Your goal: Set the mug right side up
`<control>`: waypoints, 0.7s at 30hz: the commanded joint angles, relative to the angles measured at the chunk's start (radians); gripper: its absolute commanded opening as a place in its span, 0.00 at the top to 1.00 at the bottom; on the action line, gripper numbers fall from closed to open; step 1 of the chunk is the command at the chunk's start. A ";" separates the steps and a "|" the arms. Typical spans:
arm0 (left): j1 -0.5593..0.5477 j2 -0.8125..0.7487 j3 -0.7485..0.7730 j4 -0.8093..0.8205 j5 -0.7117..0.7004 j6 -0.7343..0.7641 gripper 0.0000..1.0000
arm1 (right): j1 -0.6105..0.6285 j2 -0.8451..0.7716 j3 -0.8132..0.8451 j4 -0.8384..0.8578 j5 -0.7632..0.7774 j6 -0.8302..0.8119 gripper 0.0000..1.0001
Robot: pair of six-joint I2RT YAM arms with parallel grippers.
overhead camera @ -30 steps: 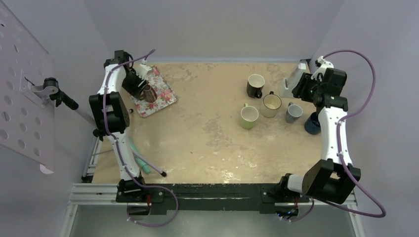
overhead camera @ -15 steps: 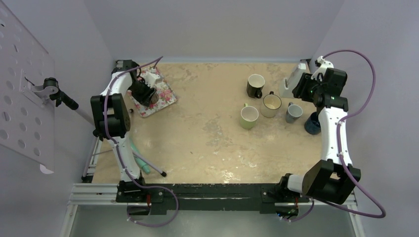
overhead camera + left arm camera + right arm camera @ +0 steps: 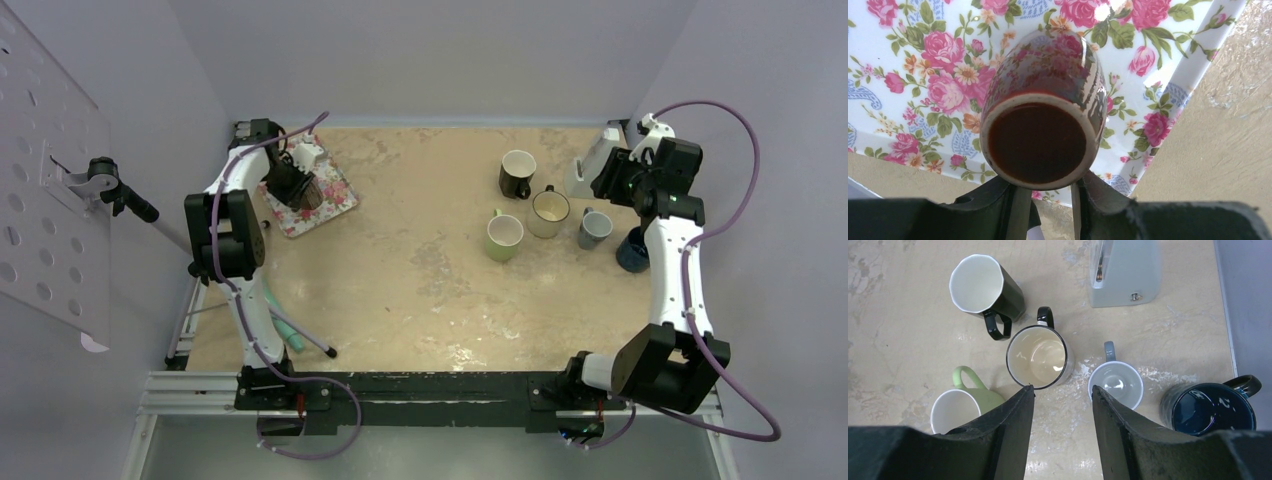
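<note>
Resting base-up on floral tray (image 3: 1193, 60) at upper left of overhead view, glazed mug (image 3: 1040, 125): likely rigid, slick, chippable; best gripped across wall; left fingers (image 3: 998, 210) narrowly apart at its near edge, hold unclear; right fingers (image 3: 1008, 430) spread, empty.

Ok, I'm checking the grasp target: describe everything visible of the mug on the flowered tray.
The mug is glossy dark red ceramic, mirroring the roses of the tray it stands on. A pale ring edges the dark end facing the camera, seemingly its base. No handle shows. The left fingers sit beside it; contact unclear.
</note>
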State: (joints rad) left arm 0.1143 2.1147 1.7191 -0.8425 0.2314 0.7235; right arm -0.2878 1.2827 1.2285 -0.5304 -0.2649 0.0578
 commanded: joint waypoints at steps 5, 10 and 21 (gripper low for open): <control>-0.006 0.028 0.030 0.006 0.014 -0.013 0.67 | 0.005 -0.011 0.054 0.010 -0.023 -0.017 0.50; -0.008 0.048 0.061 -0.022 0.030 -0.025 1.00 | 0.005 -0.018 0.058 0.012 -0.027 -0.009 0.50; 0.004 -0.095 0.110 -0.065 0.239 -0.348 1.00 | 0.121 -0.007 0.194 -0.115 0.025 0.000 0.46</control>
State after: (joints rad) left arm 0.1120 2.1414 1.7489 -0.8848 0.3252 0.5526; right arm -0.2451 1.2835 1.2926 -0.5880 -0.2604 0.0673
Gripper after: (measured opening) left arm 0.076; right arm 0.522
